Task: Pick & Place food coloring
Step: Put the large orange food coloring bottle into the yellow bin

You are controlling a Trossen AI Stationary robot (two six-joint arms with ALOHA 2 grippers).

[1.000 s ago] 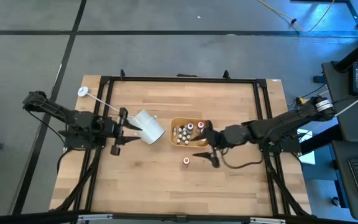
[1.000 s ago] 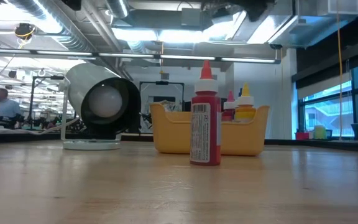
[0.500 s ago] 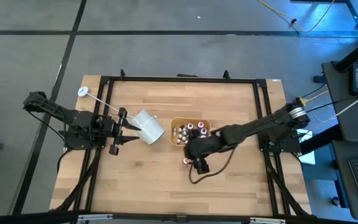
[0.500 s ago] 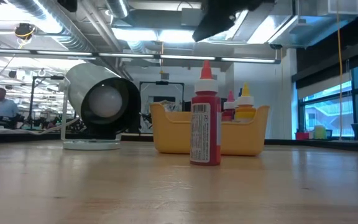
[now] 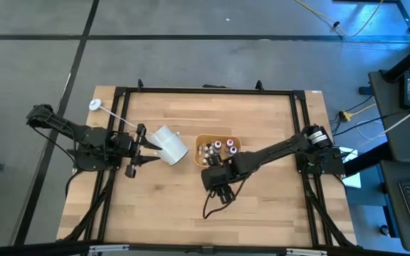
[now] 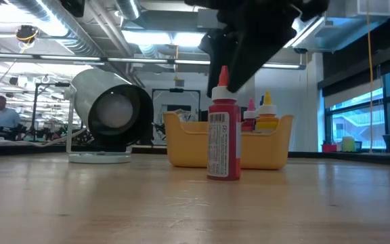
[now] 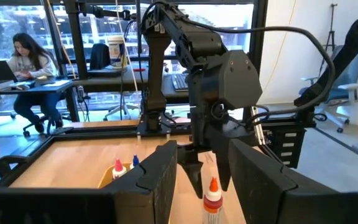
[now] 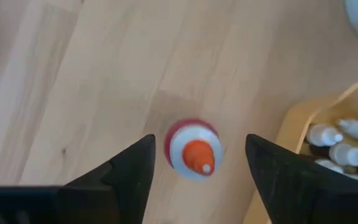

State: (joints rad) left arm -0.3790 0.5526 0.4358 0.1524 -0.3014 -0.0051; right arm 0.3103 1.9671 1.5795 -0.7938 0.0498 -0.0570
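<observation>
Red food coloring bottle (image 6: 223,132) stands upright on the tabletop, centre of the low view, just in front of the orange tray (image 5: 234,143). Your right tool (image 8: 197,168) hangs open right over its cap, fingers either side, not touching. Drop straight down, stay centred, close on the body below the cap so it doesn't tip. Left tool (image 5: 139,150) waits at centre left part open and empty.

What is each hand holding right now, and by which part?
Left hand holds nothing. Right hand, open, straddles the red bottle unheld.
</observation>
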